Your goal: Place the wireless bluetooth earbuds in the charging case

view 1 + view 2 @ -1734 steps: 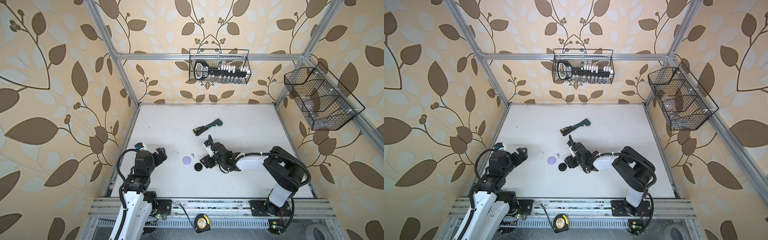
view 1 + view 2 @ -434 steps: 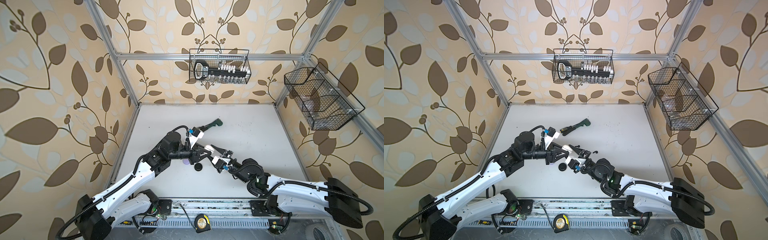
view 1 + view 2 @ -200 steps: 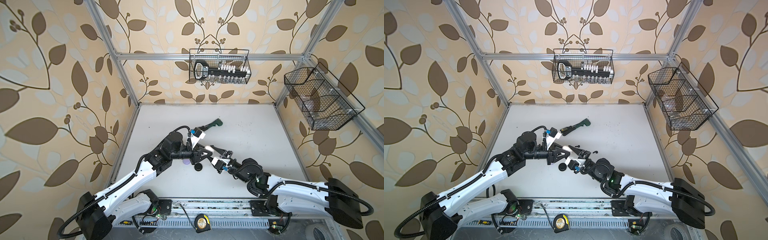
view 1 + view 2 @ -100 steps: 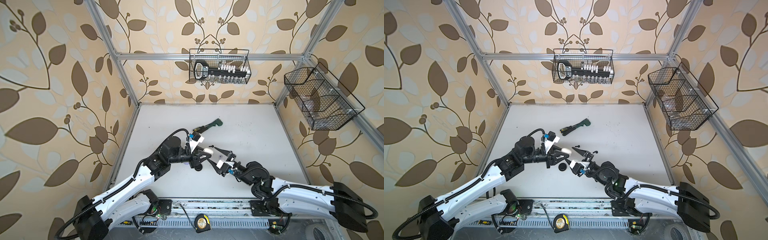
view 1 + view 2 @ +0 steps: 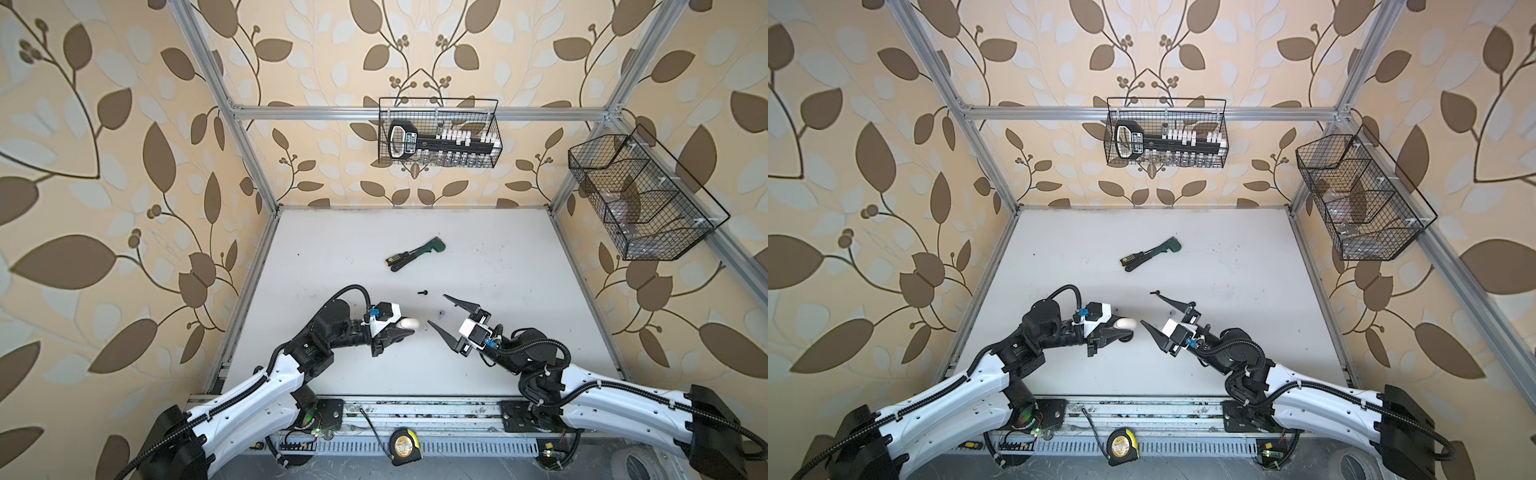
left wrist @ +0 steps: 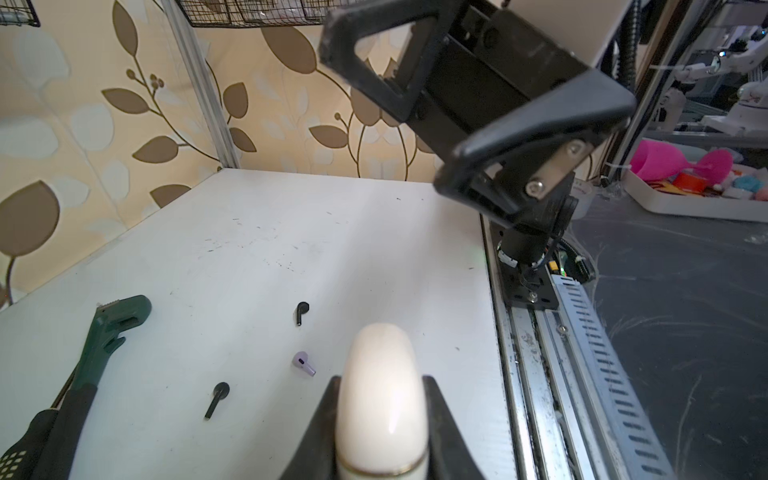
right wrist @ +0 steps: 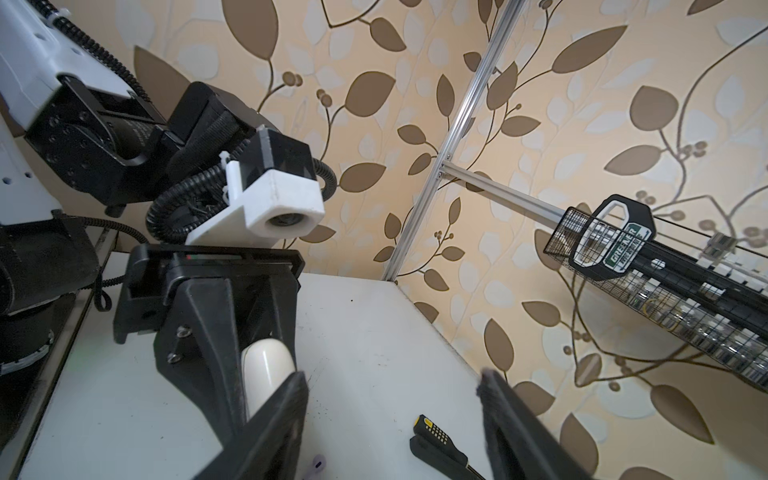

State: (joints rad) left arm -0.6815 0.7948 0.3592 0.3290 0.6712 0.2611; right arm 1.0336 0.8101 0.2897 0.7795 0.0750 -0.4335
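Scanning big to small: the white surface (image 5: pixel 519 257) carries all the loose items.

Your left arm (image 5: pixel 266 382) comes in on the left of both top views. The left fingers (image 6: pixel 320 424) are clamped on the cream-white charging case (image 6: pixel 382 395). Its rounded end pokes out past the tips, and it appears raised off the surface.

Your right arm (image 5: pixel 602 395) faces it from the other side. The right fingers (image 5: pixel 459 302) are spread wide with nothing gripped, and the nearer tip sits just short of the case.

Toward the back lies a green wrench (image 5: pixel 424 248), with the black-and-yellow screwdriver (image 5: pixel 395 261) touching its handle end.

The earbuds you can see are all loose on the surface, between the tools and the case, none of them in the case:
- black earbud (image 6: pixel 301 312)
- second black earbud (image 6: pixel 218 398), closer to the wrench
- lilac earbud (image 6: pixel 303 363), closest to the case; in a top view it lies under the gap of the right fingers (image 5: pixel 440 312)
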